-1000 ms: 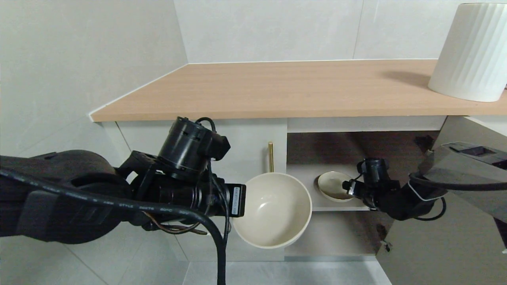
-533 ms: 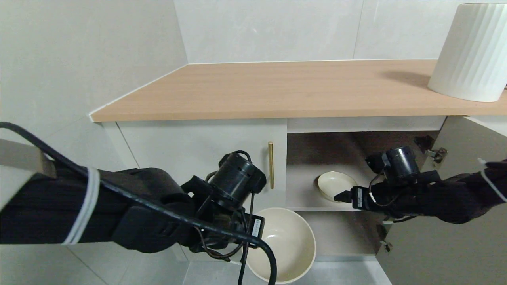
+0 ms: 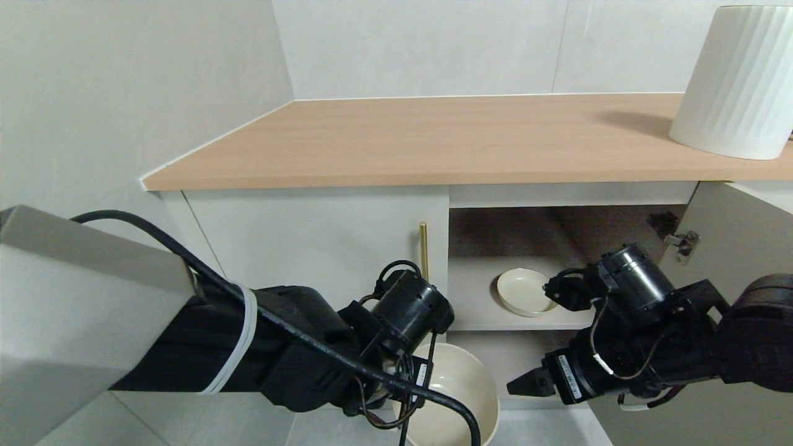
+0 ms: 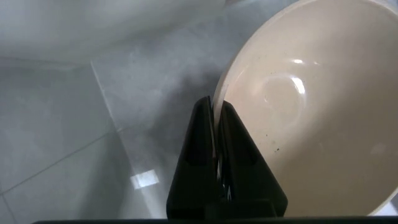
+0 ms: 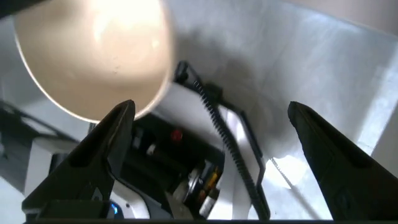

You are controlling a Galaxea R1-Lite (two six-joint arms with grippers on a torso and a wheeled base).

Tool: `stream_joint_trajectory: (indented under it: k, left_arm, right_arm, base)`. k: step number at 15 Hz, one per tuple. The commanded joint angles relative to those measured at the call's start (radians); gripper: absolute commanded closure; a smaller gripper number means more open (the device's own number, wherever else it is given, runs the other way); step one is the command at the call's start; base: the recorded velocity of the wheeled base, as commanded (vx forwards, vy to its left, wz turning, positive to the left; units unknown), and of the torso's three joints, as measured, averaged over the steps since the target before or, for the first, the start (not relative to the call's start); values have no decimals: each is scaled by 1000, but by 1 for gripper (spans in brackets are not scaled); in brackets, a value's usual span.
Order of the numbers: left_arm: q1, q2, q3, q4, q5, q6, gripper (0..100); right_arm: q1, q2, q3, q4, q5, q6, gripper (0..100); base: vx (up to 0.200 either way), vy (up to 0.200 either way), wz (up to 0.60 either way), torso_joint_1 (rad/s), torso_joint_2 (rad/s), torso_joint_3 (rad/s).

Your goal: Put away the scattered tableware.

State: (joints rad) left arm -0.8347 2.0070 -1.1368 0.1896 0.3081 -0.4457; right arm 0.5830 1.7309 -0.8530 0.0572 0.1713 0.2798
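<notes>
Left gripper: fingers pressed together on the rim of the large cream bowl, one finger inside the rim and one outside, pinching the wall between them. The bowl hangs out from the fingertips with its hollow facing up, low in front of the cabinet and over the grey floor. It touches nothing except the fingers. Right gripper: fingers spread wide apart, with nothing between them. The held bowl is close ahead of these fingertips, off toward one finger and not touching it. A small cream dish sits flat on the shelf inside the open cabinet compartment, above and beyond the right fingers and well apart from both pairs of fingers. The cabinet door on that side stands swung open. The neighbouring door is closed, and its brass handle is upright just above the left wrist. The wooden worktop runs across above the cabinet. A white ribbed container stands upright on its far right end, well away from either gripper.
</notes>
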Motion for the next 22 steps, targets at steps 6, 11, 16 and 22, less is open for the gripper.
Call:
stream_joint_trajectory:
  k: [6, 11, 16, 22]
  left_arm:
    - [-26, -25, -4, 1, 0, -7, 100]
    - [-38, -19, -4, 1, 0, -7, 100]
    - [-41, -16, -4, 1, 0, -8, 100]
    - [-41, -14, -4, -1, 0, -8, 100]
  right_arm:
    - [54, 148, -11, -70, -36, 19, 0]
    - [69, 168, -11, -123, -73, 55, 0]
    - [69, 171, -11, -125, -72, 55, 100]
    - [69, 182, -11, -125, -73, 55, 100]
  base:
    - [0, 0, 0, 0, 0, 0]
    - [0, 0, 0, 0, 0, 0]
    - [0, 0, 0, 0, 0, 0]
    - [0, 0, 0, 0, 0, 0]
